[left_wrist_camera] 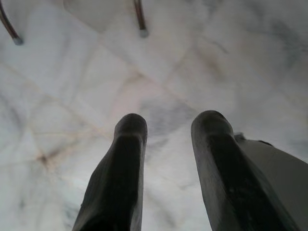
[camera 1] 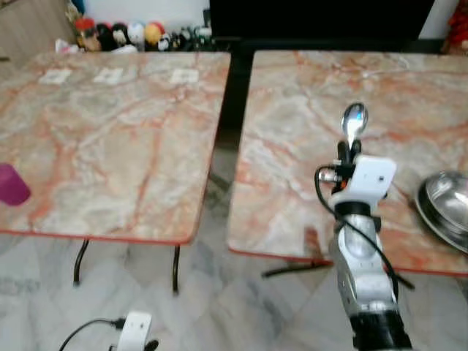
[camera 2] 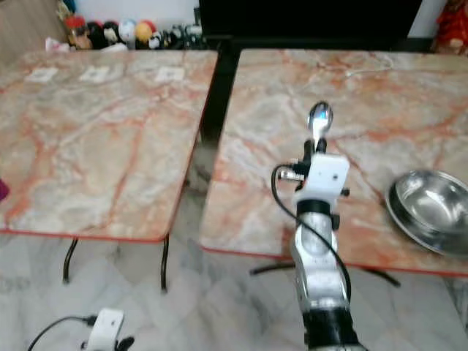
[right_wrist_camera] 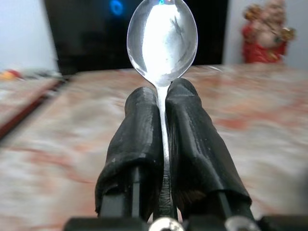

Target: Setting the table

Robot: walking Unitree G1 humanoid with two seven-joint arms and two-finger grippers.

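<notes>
The right pincer (camera 1: 349, 150) is clenching a spoon (camera 1: 355, 121) by its handle, bowl pointing to 12 o'clock over the right desk (camera 1: 292, 110). Probably the placing step: next, lowering it at 9 o'clock of the steel bowl (camera 1: 446, 208). The left pincer (left_wrist_camera: 168, 144) is hanging released.

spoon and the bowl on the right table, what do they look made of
The spoon, clamped in the right gripper, looks like polished metal, likely stainless steel: its bowl mirrors the room. The bowl looks like the same kind of shiny steel, with bright highlights along its rim.
</notes>
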